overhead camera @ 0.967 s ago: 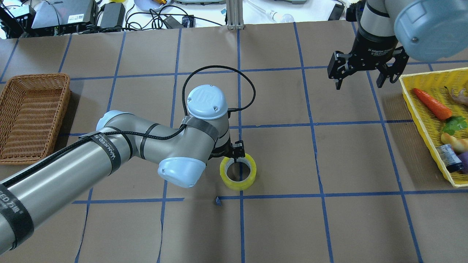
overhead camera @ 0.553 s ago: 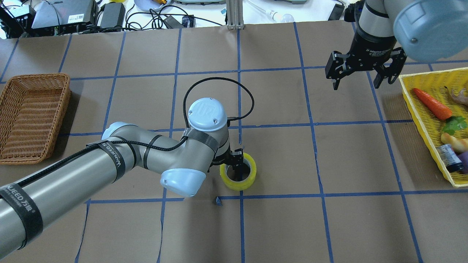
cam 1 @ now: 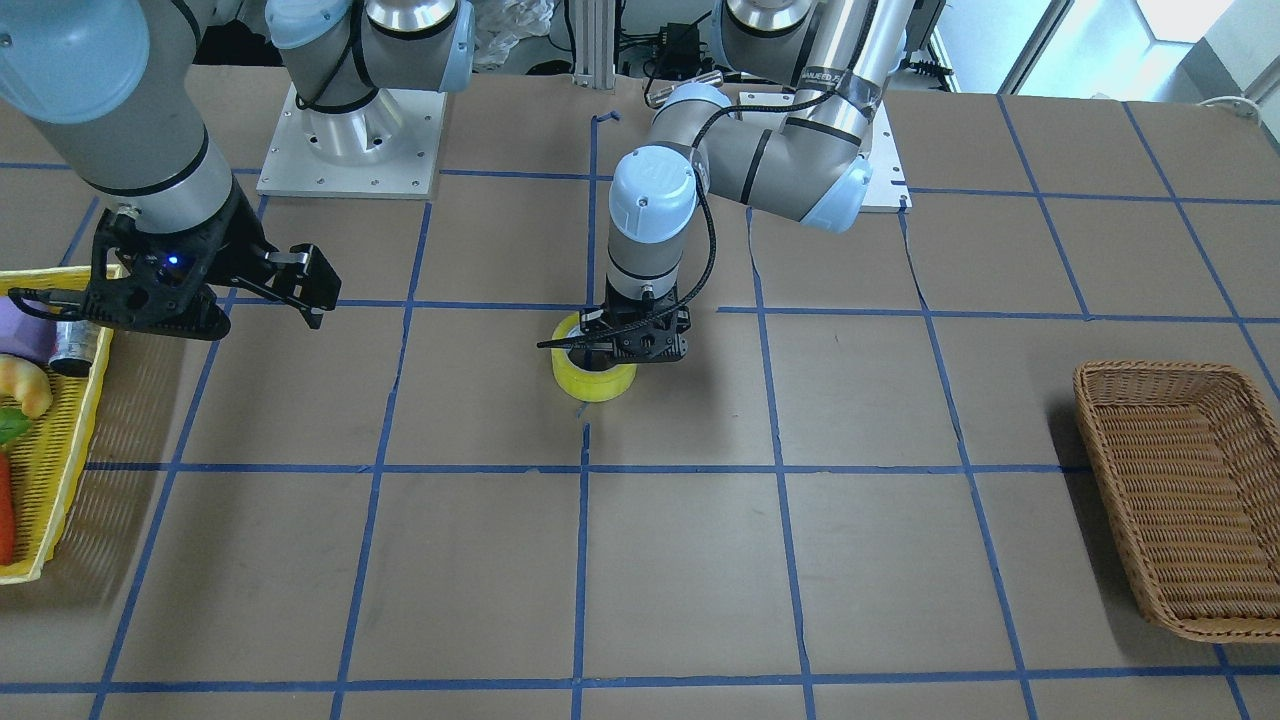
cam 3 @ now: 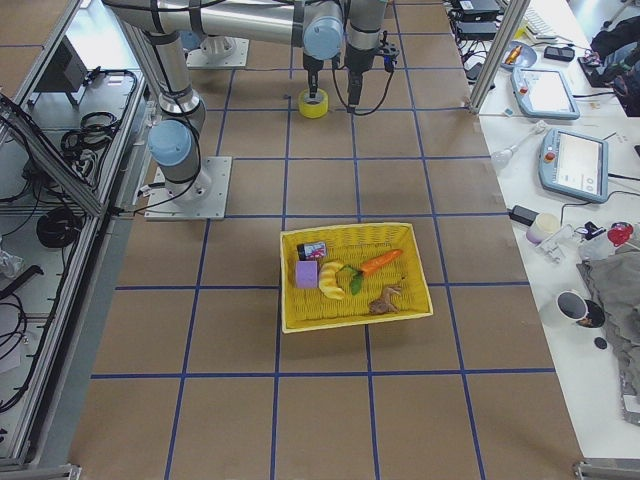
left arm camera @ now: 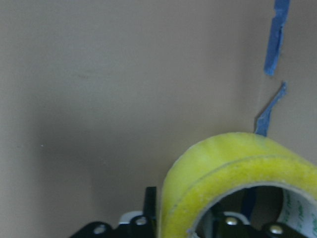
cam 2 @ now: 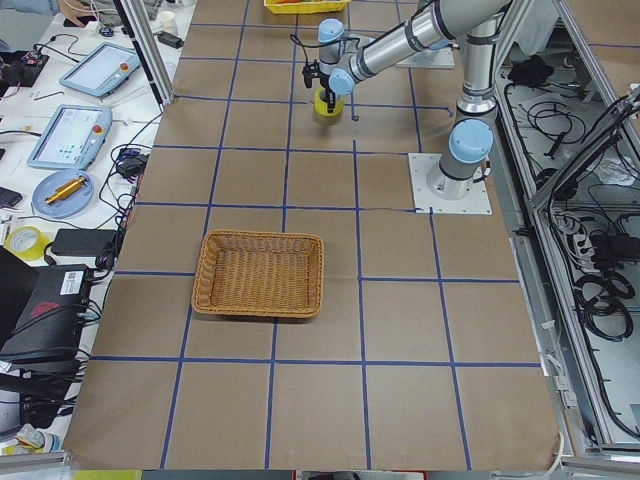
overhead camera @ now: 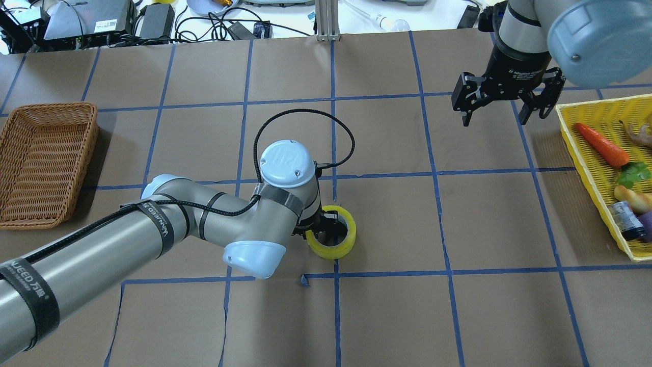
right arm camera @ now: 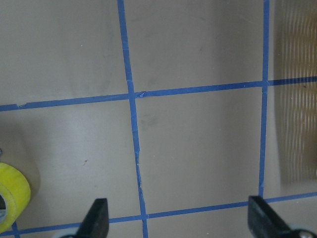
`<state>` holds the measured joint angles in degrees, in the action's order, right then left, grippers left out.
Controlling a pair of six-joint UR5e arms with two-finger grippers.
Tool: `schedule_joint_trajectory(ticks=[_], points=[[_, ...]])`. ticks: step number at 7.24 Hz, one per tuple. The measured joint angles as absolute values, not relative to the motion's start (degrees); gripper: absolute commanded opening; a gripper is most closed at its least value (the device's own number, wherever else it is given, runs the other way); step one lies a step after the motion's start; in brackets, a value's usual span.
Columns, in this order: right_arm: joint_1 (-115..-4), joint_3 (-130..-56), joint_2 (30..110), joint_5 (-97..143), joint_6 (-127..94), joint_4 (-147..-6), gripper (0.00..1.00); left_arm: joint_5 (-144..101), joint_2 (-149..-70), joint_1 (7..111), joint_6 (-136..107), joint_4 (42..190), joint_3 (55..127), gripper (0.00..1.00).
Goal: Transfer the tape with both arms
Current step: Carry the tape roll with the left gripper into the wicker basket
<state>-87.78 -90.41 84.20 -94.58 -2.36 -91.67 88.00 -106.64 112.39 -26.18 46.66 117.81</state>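
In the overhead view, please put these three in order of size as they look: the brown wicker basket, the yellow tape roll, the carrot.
Largest: brown wicker basket, clearly.
Next: yellow tape roll.
Smallest: carrot, about as long as the roll is wide but much thinner.

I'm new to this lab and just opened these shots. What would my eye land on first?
The bright yellow tape in the middle of the table, with the left gripper down on it, one finger inside the ring. Next, the right gripper hanging open on the right side, beside the yellow basket with a carrot in it.
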Motion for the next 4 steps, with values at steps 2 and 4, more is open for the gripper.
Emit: schedule_joint_trajectory(ticks=[2,4], points=[[-87.78,-90.49,84.15,-94.61,-2.27,-91.67,1.0,87.84,-102.32,109.45,-23.5,46.98,116.19,0.0],[-87.8,-90.52,84.1,-94.67,-2.19,-91.73,1.0,86.18,-98.72,98.74,-13.3,53.47,111.44,0.0]])
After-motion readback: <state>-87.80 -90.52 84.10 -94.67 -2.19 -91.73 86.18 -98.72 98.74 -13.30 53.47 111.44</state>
